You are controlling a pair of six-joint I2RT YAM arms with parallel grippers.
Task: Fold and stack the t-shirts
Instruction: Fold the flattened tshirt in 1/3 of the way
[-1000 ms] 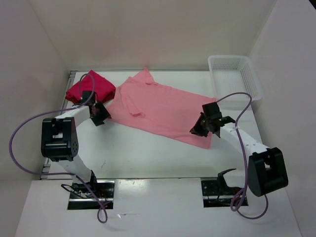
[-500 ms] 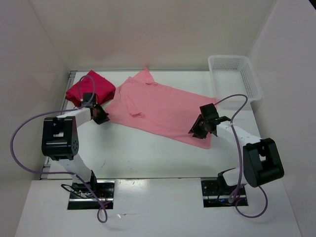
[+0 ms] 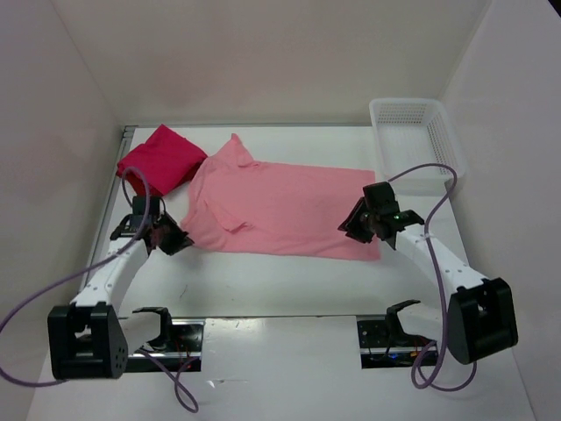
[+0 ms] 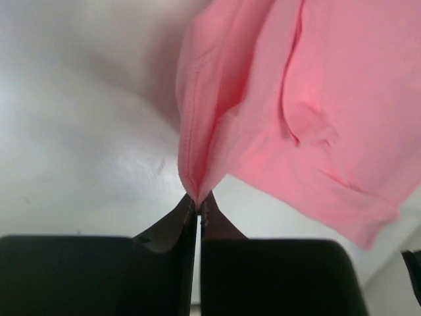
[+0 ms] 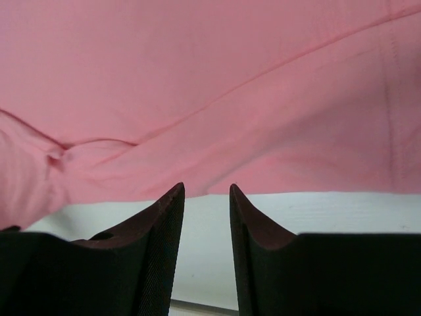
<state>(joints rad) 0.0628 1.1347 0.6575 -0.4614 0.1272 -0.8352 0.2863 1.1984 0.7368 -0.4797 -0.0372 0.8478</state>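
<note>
A salmon pink t-shirt (image 3: 280,206) lies spread across the middle of the table, its collar toward the left. My left gripper (image 3: 168,239) is shut on a pinch of its left edge; in the left wrist view the pink cloth (image 4: 296,99) rises out of the closed tips (image 4: 197,197). My right gripper (image 3: 357,225) stands open at the shirt's near right corner. In the right wrist view its tips (image 5: 206,191) hold nothing, and the pink cloth's edge (image 5: 210,85) lies just past them. A folded crimson t-shirt (image 3: 162,158) rests at the back left.
A white perforated basket (image 3: 416,136) stands at the back right corner. White walls close the table on the left, back and right. Purple cables loop beside both arms. Bare white tabletop (image 3: 280,285) lies between the shirt and the arm bases.
My left gripper closed on the pink shirt's left edge and drew it toward the near side, straightening the shirt. My right gripper opened at the right corner.
</note>
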